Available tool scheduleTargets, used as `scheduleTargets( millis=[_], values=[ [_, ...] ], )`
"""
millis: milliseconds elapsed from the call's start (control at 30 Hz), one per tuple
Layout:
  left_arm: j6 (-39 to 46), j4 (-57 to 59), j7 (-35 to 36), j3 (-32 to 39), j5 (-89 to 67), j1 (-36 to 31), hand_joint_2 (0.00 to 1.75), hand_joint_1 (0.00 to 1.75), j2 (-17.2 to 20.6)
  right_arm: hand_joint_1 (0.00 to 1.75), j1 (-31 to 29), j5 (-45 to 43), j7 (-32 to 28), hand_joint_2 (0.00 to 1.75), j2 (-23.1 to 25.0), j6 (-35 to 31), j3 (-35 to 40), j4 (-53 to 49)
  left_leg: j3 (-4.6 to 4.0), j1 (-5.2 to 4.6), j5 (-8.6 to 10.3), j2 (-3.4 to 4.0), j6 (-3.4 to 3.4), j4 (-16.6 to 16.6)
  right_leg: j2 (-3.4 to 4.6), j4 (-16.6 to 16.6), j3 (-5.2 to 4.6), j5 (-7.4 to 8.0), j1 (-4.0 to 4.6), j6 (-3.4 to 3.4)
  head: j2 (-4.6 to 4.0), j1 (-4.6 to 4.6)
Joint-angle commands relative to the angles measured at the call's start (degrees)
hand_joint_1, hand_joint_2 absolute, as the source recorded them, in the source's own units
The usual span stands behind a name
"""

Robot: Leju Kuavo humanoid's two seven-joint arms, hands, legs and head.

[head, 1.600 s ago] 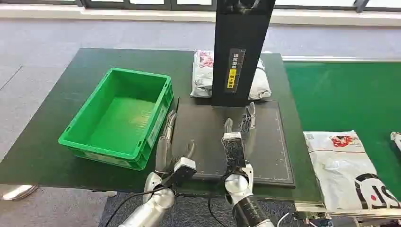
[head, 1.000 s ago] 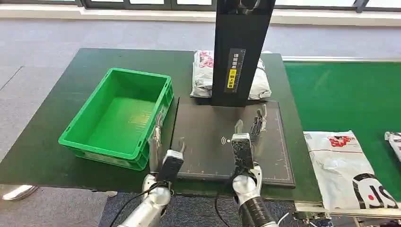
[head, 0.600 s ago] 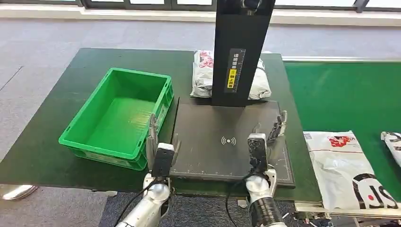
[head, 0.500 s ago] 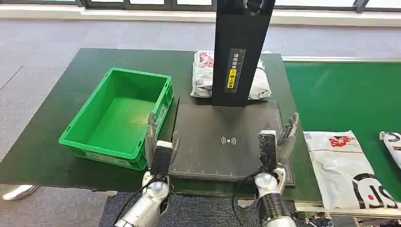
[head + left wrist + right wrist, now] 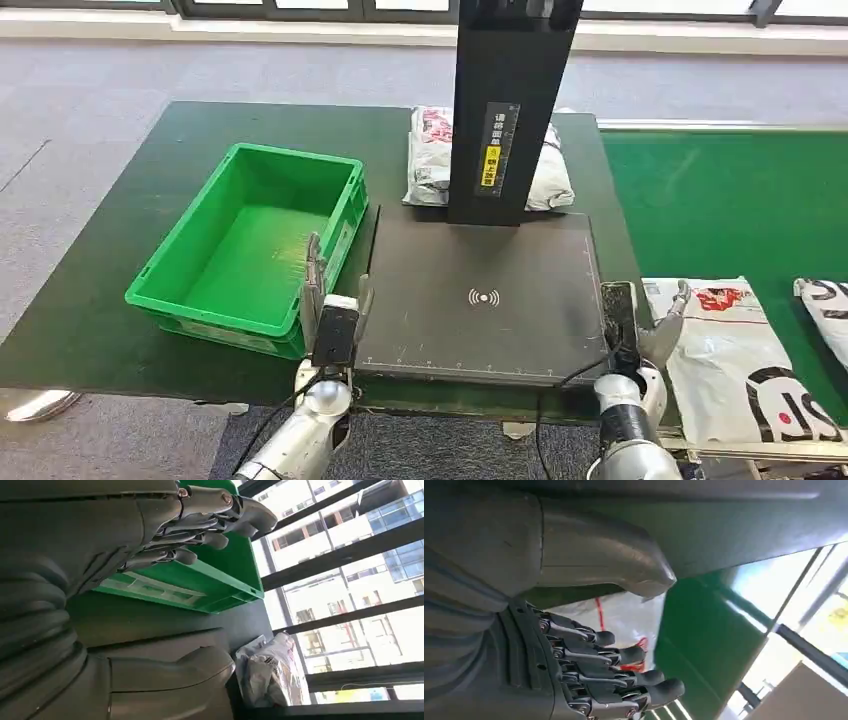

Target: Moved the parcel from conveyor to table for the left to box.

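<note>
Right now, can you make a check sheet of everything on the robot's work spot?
Surface: dark green table with a black mat in the middle; a green conveyor sits along its right side.
Job's things: white parcel lying on the conveyor; empty green box on the table's left part.
Clutter: another parcel at the table's far edge, behind a black post; a further parcel at the conveyor's right edge.
Hands: left hand open beside the box; right hand open next to the white parcel, holding nothing.
Cables: black wires run along both forearms.
Surroundings: grey carpet; windows seen in the left wrist view.
</note>
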Motion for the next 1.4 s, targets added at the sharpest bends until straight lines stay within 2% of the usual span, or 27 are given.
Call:
scheduleTargets(
  millis=[33, 133, 333, 400, 533, 667, 700, 767, 933, 1067, 1200, 1233, 1300, 1333, 1367, 1400],
  values=[
    [0.0, 1.2, 0.2, -2.0, 1.4, -1.3, 1.75, 0.0, 2.3, 0.0, -1.7, 14.5, 12.0, 1.75, -0.2, 0.1, -12.5, 1.5, 0.04, -0.04, 0.06, 0.13, 0.04, -0.1, 0.1, -0.1, 0.0, 0.09, -0.03, -0.01, 0.0, 0.0],
    [-0.1, 1.9, 0.2, -3.1, 2.1, -1.5, 1.75, 0.0, 2.3, 0.0, -0.7, 22.6, 14.0, 1.75, 0.4, 0.1, -16.3, -0.7, 0.11, 0.0, 0.12, -0.01, 0.03, -0.2, -0.03, -0.2, 0.12, 0.1, 0.02, -0.02, 0.0, -0.02],
    [0.0, 2.2, 0.2, -3.4, 1.8, -1.3, 1.75, 0.0, 2.0, 0.0, 1.5, 31.7, 15.3, 1.75, 1.4, 0.1, -21.0, -6.9, 0.11, -0.02, 0.13, -0.14, 0.1, -0.1, -0.22, -0.2, 0.21, 0.08, -0.01, 0.01, 0.0, 0.0],
    [0.0, 1.6, 0.2, -3.0, 1.5, -1.0, 1.75, 0.0, 2.1, 0.0, 2.5, 33.8, 14.7, 1.75, 2.2, 0.1, -22.5, -10.7, 0.05, -0.03, 0.09, -0.01, 0.09, -0.1, -0.08, -0.2, 0.13, 0.1, -0.02, 0.04, 0.0, 0.0],
    [0.0, 1.5, 0.2, -3.1, 1.8, -1.0, 1.75, 0.0, 2.1, 0.0, 2.8, 35.0, 15.0, 1.75, 2.3, 0.1, -22.6, -12.0, 0.05, -0.06, 0.1, -0.03, 0.07, -0.1, -0.1, -0.2, 0.11, 0.13, -0.05, 0.07, 0.0, 0.0],
    [-0.1, 1.5, 0.2, -3.4, 2.5, -1.0, 1.75, 0.0, 2.5, 0.0, 2.2, 36.8, 20.3, 1.75, -0.9, 0.1, -20.7, -7.9, 0.06, -0.08, 0.1, 0.04, 0.1, -0.1, -0.03, -0.2, 0.09, 0.15, -0.07, 0.08, 0.0, 0.0],
    [-0.1, 1.3, 0.2, -3.3, 2.8, -1.0, 1.75, 0.0, 2.5, 0.0, 2.0, 38.7, 24.2, 1.75, -2.9, 0.1, -19.2, -5.0, 0.06, -0.07, 0.11, 0.07, 0.1, -0.1, 0.0, -0.2, 0.07, 0.17, -0.05, 0.08, 0.0, 0.0],
    [-0.2, 1.5, 0.2, -3.2, 2.9, -1.0, 1.75, 0.0, 2.5, 0.0, 1.6, 39.1, 27.3, 1.75, -5.2, 0.1, -18.2, -1.0, 0.05, -0.08, 0.15, -0.03, 0.11, -0.1, -0.1, -0.2, 0.1, 0.17, -0.07, 0.1, 0.0, 0.0],
    [-0.2, 1.4, 0.2, -3.0, 3.0, -0.9, 1.75, 0.0, 2.7, 0.0, 2.5, 38.8, 27.8, 1.75, -6.1, 0.1, -17.9, -0.6, 0.06, -0.06, 0.1, 0.0, 0.13, -0.1, -0.05, -0.2, 0.13, 0.15, -0.05, 0.12, 0.0, 0.0],
    [-0.3, 1.4, 0.2, -2.5, 2.9, -0.8, 1.75, 0.0, 3.0, 0.0, 3.5, 39.9, 32.1, 1.75, -9.4, 1.4, -15.8, 5.7, 0.08, -0.05, 0.1, 0.02, 0.11, -0.1, -0.05, -0.3, 0.13, 0.16, -0.06, 0.12, 0.0, 0.0],
    [-0.5, 0.9, 0.2, -2.2, 2.8, -0.7, 1.75, 0.0, 3.5, 0.0, 4.1, 44.9, 40.2, 1.75, -11.3, 11.5, -10.4, 7.2, 0.07, -0.06, 0.13, -0.09, 0.13, -0.1, -0.15, -0.3, 0.15, 0.17, -0.06, 0.11, 0.0, 0.0],
    [-0.5, 0.9, 0.2, -2.2, 2.8, -0.8, 1.75, 0.0, 3.5, 0.0, 4.1, 45.0, 40.5, 1.75, -11.5, 13.5, -9.8, 6.9, 0.03, -0.08, 0.08, -0.02, 0.12, -0.1, -0.06, -0.2, 0.08, 0.13, -0.08, 0.13, 0.0, 0.0],
    [-1.3, 1.3, 0.2, -2.0, 2.7, -1.1, 1.75, 0.0, 3.6, 0.0, 3.6, 45.9, 43.2, 1.75, -14.8, 25.6, -3.7, 9.0, -0.01, -0.1, 0.08, 0.02, 0.13, 0.0, -0.03, -0.2, 0.04, 0.14, -0.1, 0.14, 0.0, 0.0],
    [-1.5, 1.5, 0.2, -2.0, 2.7, -1.1, 1.75, 0.0, 3.6, 1.75, 3.7, 45.9, 42.6, 1.75, -15.9, 27.6, -2.6, 9.1, 0.0, -0.1, 0.12, 0.08, 0.14, -0.1, 0.01, -0.2, 0.05, 0.19, -0.1, 0.14, 0.0, 0.0],
    [-1.8, 1.8, 0.2, -1.9, 2.7, -1.3, 1.75, 0.0, 3.6, 1.75, 3.7, 45.8, 41.2, 1.75, -17.4, 31.4, -0.9, 10.0, -0.04, -0.09, 0.1, -0.06, 0.14, 0.0, -0.12, -0.2, 0.06, 0.13, -0.09, 0.16, 0.0, 0.0],
    [-1.9, 1.7, 0.2, -1.8, 2.7, -1.2, 1.75, 0.0, 3.6, 1.75, 3.7, 45.9, 40.6, 1.75, -17.8, 32.5, -0.5, 10.0, -0.02, -0.08, 0.14, -0.03, 0.15, -0.1, -0.09, -0.2, 0.07, 0.18, -0.08, 0.15, 0.0, 0.0]
  ],
)
